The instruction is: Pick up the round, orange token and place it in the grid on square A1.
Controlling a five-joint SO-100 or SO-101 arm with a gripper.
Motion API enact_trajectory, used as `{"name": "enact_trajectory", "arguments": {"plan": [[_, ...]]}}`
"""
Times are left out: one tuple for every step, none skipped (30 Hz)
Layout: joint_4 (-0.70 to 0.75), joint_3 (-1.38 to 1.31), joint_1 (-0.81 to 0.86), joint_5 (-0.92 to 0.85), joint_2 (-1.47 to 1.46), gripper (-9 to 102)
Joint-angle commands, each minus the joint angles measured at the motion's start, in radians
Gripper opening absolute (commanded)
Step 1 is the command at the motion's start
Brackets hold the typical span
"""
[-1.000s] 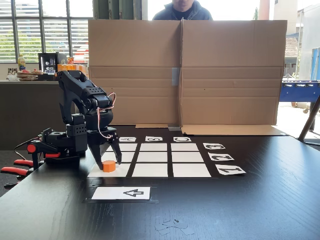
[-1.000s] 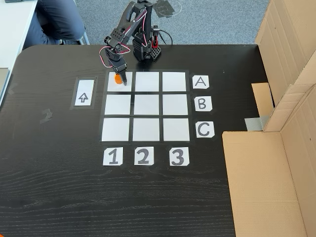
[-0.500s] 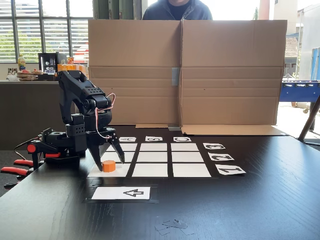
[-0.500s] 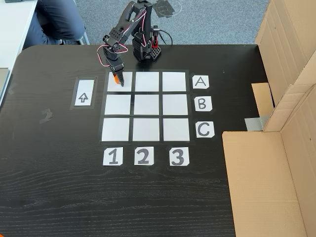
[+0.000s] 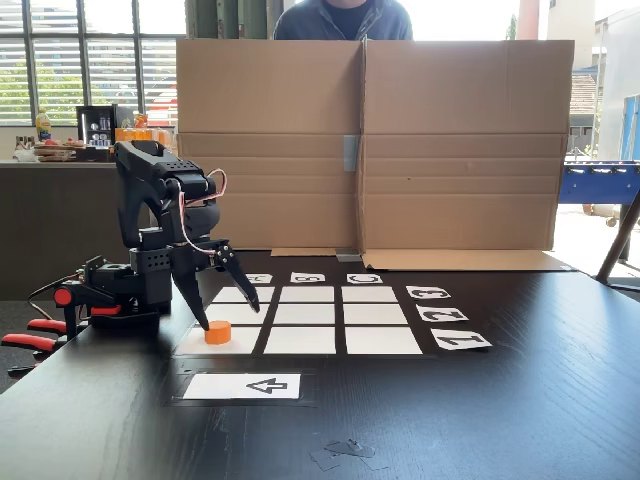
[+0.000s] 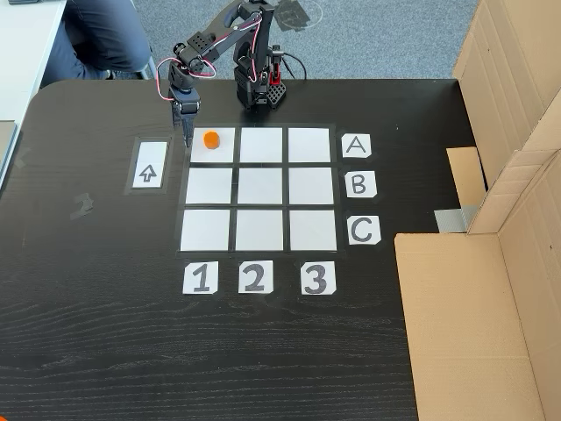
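A: A fixed view from the front of the worktop first. The round, orange token sits flat on the near-left white cell of the grid, and nothing is touching it.

B: And the pincer?

A: Spread wide, holding nothing. One fingertip points down just left of the token, the other hangs up and to its right (so in this view the token lies a little below the gap and toward its left side). The arrow card lies nearer the camera, in front of that cell.

B: Now a fixed view from above?

A: There the round, orange token rests inside square A1, the corner cell in the row beside the A card and the column above the 1 card. It sits toward the cell's upper left, fully on the white.

B: Which way from the pincer?

A: Just to its right in this view. The pincer hangs over the dark strip between the arrow card and the cell, clear of the token. I'd judge the placing done; any next move only needs to pull away leftward or upward without brushing the token.
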Motion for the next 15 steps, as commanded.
{"name": "enact_trajectory", "arguments": {"plan": [[0.005, -0.061, 0.044, 0.000, 0.101, 34], [0.005, -0.071, 0.058, 0.000, 0.132, 34], [0.005, -0.078, 0.075, 0.000, 0.160, 34], [0.006, -0.084, 0.092, 0.000, 0.190, 34], [0.006, -0.089, 0.114, -0.002, 0.222, 34], [0.006, -0.091, 0.135, -0.002, 0.256, 34], [0.006, -0.091, 0.158, -0.002, 0.291, 34], [0.009, -0.091, 0.181, -0.002, 0.325, 34], [0.018, -0.091, 0.207, -0.002, 0.360, 34], [0.028, -0.091, 0.232, -0.002, 0.394, 34], [0.034, -0.089, 0.258, -0.002, 0.426, 33], [0.043, -0.087, 0.285, -0.002, 0.457, 32], [0.055, -0.086, 0.311, -0.003, 0.489, 31], [0.071, -0.084, 0.339, -0.012, 0.518, 30], [0.092, -0.081, 0.364, -0.023, 0.548, 29]]}}
